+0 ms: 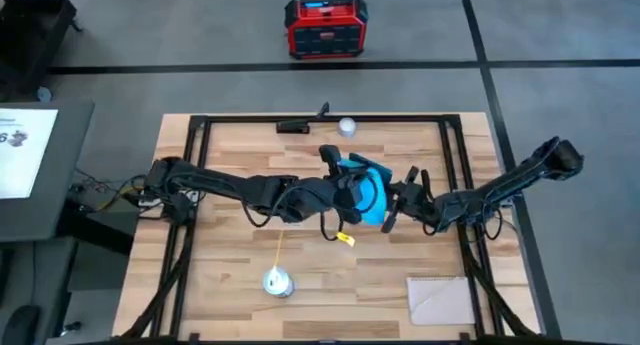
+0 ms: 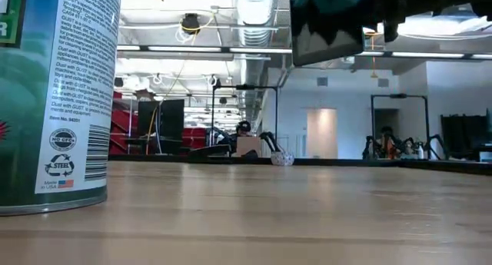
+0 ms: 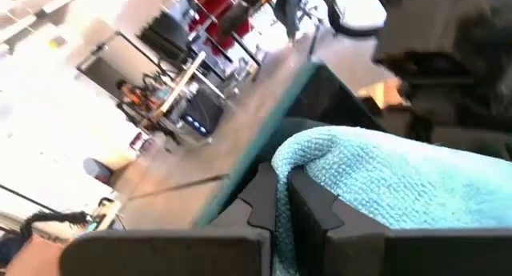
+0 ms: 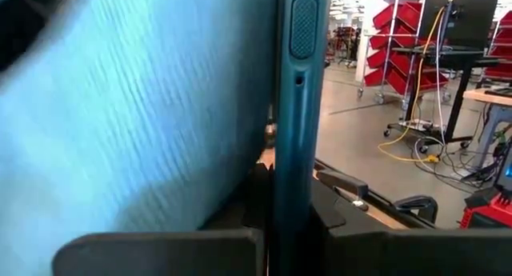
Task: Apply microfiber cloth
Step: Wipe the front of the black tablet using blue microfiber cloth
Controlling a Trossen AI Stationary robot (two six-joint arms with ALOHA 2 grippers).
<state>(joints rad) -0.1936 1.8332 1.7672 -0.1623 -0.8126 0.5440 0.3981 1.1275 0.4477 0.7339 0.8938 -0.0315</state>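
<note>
The sky-blue microfiber cloth lies against the dark tablet with the teal edge, both held above the middle of the table. My left gripper comes from the table's left and is shut on the cloth. My right gripper comes from the right and is shut on the tablet. In the low view the tablet hangs well clear of the tabletop. In the right wrist view the cloth covers the tablet's face beside the teal edge. My left gripper pinches a bunched fold of the cloth between its two fingers. The rest of the cloth spreads beyond the fingers over the tablet's dark face. The cloth is clear of the table. My right gripper pinches the tablet by its edge, one finger on each flat side. The teal edge runs away from the fingers, along their line. The tablet stands on edge, lifted clear of the table.
A spray can stands near the table's front, close to the low camera. A pale beige sheet lies at the front right. A small white object and a black bar sit at the far edge. A yellow tag hangs below the grippers.
</note>
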